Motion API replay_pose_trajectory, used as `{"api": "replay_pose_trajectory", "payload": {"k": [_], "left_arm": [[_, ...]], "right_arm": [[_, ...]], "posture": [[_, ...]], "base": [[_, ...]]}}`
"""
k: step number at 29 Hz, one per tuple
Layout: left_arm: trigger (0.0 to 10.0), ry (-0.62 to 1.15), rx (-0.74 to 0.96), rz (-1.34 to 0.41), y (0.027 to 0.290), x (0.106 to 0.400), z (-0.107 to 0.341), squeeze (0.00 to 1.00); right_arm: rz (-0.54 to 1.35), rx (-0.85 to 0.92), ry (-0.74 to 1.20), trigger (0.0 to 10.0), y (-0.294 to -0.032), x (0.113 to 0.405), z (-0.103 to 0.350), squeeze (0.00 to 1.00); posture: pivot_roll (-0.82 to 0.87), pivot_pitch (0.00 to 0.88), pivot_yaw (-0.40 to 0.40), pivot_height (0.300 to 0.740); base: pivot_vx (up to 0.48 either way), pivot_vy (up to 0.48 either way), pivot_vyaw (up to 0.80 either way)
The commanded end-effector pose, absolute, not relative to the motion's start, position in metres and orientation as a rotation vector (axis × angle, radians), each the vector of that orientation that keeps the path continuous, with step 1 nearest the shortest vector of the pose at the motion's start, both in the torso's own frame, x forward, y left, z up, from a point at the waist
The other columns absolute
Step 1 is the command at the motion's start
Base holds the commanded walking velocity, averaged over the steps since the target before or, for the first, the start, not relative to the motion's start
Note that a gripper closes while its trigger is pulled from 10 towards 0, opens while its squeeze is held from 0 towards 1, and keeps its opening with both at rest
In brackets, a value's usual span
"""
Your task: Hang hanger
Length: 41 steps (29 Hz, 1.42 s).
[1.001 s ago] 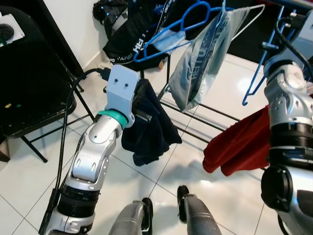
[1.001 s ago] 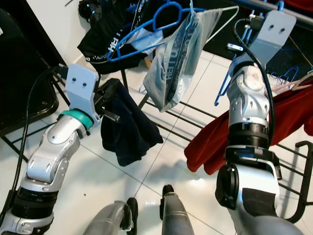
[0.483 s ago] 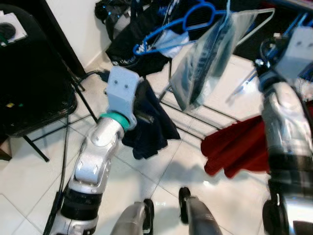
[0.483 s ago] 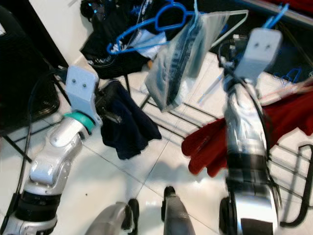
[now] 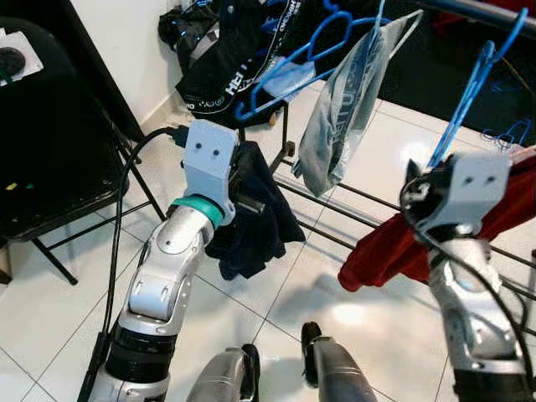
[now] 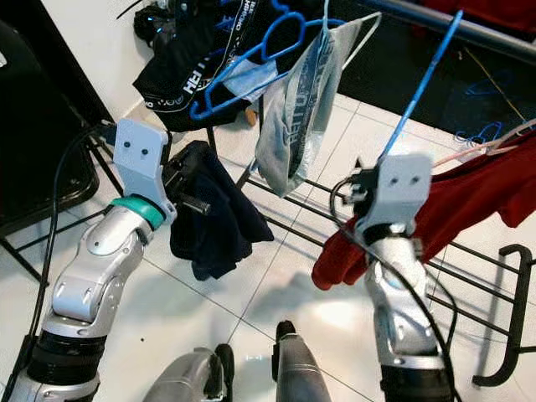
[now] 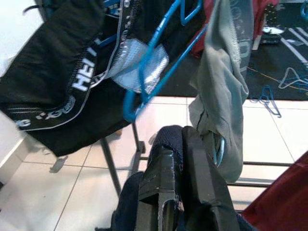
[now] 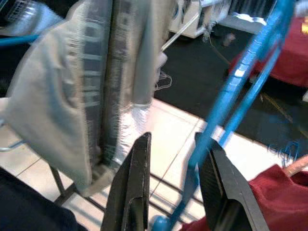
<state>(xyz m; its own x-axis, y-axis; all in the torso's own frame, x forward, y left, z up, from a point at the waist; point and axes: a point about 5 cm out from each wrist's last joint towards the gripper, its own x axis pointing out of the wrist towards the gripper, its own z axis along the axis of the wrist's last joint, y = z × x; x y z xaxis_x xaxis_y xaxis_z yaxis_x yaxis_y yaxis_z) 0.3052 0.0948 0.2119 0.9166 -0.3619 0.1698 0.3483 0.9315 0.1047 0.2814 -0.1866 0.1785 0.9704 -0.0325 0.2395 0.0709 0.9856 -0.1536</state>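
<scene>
A blue hanger slants down from the grey rail at the upper right. My right arm is raised just below it. In the right wrist view my right gripper is open, and the blue hanger runs down between its fingers, close to one finger. My left gripper is shut on a dark navy garment, held up in front of the rack. A grey garment hangs between my two arms.
A black folding chair stands at the left with a black cable beside it. A black lettered garment hangs on blue hangers behind. A red garment hangs from a pink hanger above the low rack bars. White tiled floor lies below.
My right arm has come down from beside the rail to below the blue hanger. The left arm keeps its hold on the navy garment. The camera has shifted a little.
</scene>
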Motion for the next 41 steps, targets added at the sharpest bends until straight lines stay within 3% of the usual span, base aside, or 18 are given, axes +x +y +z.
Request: {"api": "replay_pose_trajectory", "payload": {"k": [1, 6, 13, 14, 17, 18, 22, 23, 24, 27, 32, 34, 35, 37, 38, 39, 40, 41], "left_arm": [[10.0, -0.227, 0.066, -0.357, 0.098, 0.3, 0.216, 0.0], [10.0, -0.225, 0.059, -0.353, 0.099, 0.299, 0.215, 0.0], [10.0, -0.224, 0.058, -0.358, 0.098, 0.299, 0.215, 0.0], [10.0, -0.223, 0.058, -0.363, 0.097, 0.299, 0.215, 0.0], [10.0, -0.223, 0.058, -0.363, 0.097, 0.299, 0.215, 0.0], [10.0, -0.222, 0.059, -0.366, 0.097, 0.299, 0.215, 0.0], [10.0, -0.22, 0.06, -0.37, 0.096, 0.299, 0.214, 0.0], [10.0, -0.217, 0.061, -0.376, 0.095, 0.299, 0.214, 0.0], [10.0, -0.214, 0.061, -0.382, 0.094, 0.299, 0.213, 0.0], [10.0, -0.212, 0.063, -0.387, 0.093, 0.3, 0.213, 0.0], [10.0, -0.211, 0.064, -0.39, 0.093, 0.3, 0.213, 0.0], [10.0, -0.211, 0.065, -0.391, 0.093, 0.301, 0.213, 0.0], [10.0, -0.208, 0.068, -0.4, 0.092, 0.301, 0.215, 0.0], [10.0, -0.208, 0.068, -0.4, 0.092, 0.301, 0.215, 0.0], [10.0, -0.214, 0.074, -0.414, 0.092, 0.302, 0.219, 0.0], [10.0, -0.214, 0.074, -0.414, 0.092, 0.302, 0.219, 0.0], [10.0, -0.227, 0.082, -0.412, 0.094, 0.304, 0.226, 0.0], [10.0, -0.227, 0.082, -0.412, 0.094, 0.304, 0.226, 0.0]], "right_arm": [[-0.009, -0.201, -0.257, 10.0, -0.177, 0.277, 0.174, 0.0], [-0.014, -0.269, -0.335, 10.0, -0.166, 0.254, 0.184, 0.0], [-0.018, -0.277, -0.351, 10.0, -0.163, 0.249, 0.185, 0.0], [-0.009, -0.285, -0.357, 10.0, -0.16, 0.245, 0.185, 0.95], [-0.009, -0.285, -0.357, 10.0, -0.16, 0.245, 0.185, 0.95], [-0.001, -0.289, -0.348, 10.0, -0.159, 0.239, 0.181, 1.0], [-0.06, -0.267, -0.316, 10.0, -0.166, 0.232, 0.174, 1.0], [-0.163, -0.204, -0.279, 10.0, -0.18, 0.228, 0.17, 0.0], [-0.266, -0.124, -0.248, 10.0, -0.193, 0.226, 0.166, 0.0], [-0.324, -0.092, -0.235, 10.0, -0.201, 0.225, 0.164, 0.0], [-0.261, -0.129, -0.252, 10.0, -0.196, 0.227, 0.168, 0.0], [-0.153, -0.226, -0.297, 10.0, -0.185, 0.228, 0.175, 0.0], [0.07, -0.263, -0.314, 10.0, -0.165, 0.233, 0.181, 0.0], [0.07, -0.263, -0.314, 10.0, -0.165, 0.233, 0.181, 0.0], [0.314, -0.266, -0.317, 10.0, -0.14, 0.237, 0.186, 0.0], [0.314, -0.266, -0.317, 10.0, -0.14, 0.237, 0.186, 0.0], [0.511, -0.27, -0.317, 10.0, -0.121, 0.239, 0.191, 0.0], [0.511, -0.27, -0.317, 10.0, -0.121, 0.239, 0.191, 0.0]], "posture": [[-0.15, 0.164, 0.065, 0.74], [-0.15, 0.169, 0.069, 0.74], [-0.15, 0.17, 0.071, 0.74], [-0.16, 0.17, 0.073, 0.74], [-0.16, 0.17, 0.073, 0.74], [-0.16, 0.172, 0.072, 0.74], [-0.16, 0.177, 0.075, 0.74], [-0.17, 0.181, 0.085, 0.74], [-0.17, 0.181, 0.089, 0.74], [-0.17, 0.181, 0.089, 0.74], [-0.17, 0.181, 0.092, 0.74], [-0.17, 0.181, 0.092, 0.74], [-0.17, 0.179, 0.094, 0.74], [-0.17, 0.179, 0.094, 0.74], [-0.15, 0.172, 0.078, 0.74], [-0.15, 0.172, 0.078, 0.74], [-0.12, 0.166, 0.06, 0.74], [-0.12, 0.166, 0.06, 0.74]], "base": [[0.0, 0.0, 0.0], [0.0, 0.0, 0.0], [0.0, 0.0, 0.0], [0.0, 0.0, 0.0], [0.0, 0.0, 0.0], [0.0, 0.0, 0.0], [0.0, 0.0, 0.0], [0.0, 0.0, 0.0], [0.0, 0.0, 0.0], [0.0, 0.0, 0.0], [0.0, 0.0, 0.0], [0.0, 0.0, 0.0], [0.0, 0.0, 0.0], [0.0, 0.0, 0.0], [0.0, 0.0, 0.0], [0.0, 0.0, 0.0], [0.0, 0.0, 0.0], [0.0, 0.0, 0.0]]}}
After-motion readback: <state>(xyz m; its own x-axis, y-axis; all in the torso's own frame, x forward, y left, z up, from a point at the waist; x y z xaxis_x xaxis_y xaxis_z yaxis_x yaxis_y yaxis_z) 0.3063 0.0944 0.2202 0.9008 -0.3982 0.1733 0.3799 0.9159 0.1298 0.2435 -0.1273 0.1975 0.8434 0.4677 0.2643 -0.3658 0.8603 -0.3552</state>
